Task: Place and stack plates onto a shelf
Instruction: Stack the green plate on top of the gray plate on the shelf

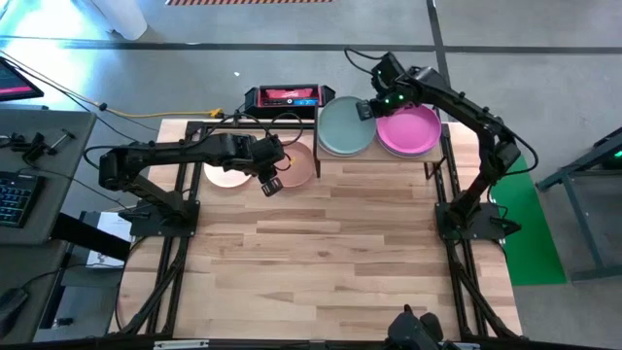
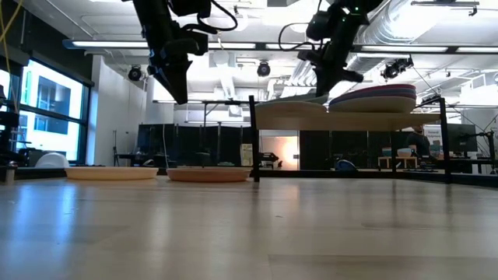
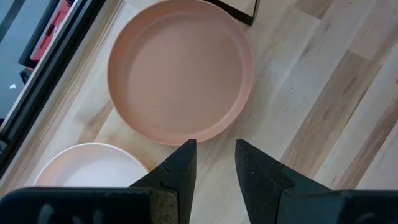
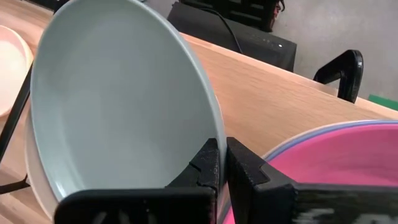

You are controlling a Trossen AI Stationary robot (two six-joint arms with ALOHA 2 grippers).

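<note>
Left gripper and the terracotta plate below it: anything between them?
Nothing. The left wrist view shows only bare table between the left gripper and the terracotta plate.

No readable text, label, brand or number is shown in any view. A red and blue panel is seen on the black box [image 1: 283, 97] behind the surface [image 1: 321, 253], but its markings cannot be made out.

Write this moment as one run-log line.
right gripper: shut on green plate, over shelf | left gripper: open above terracotta plate
</note>
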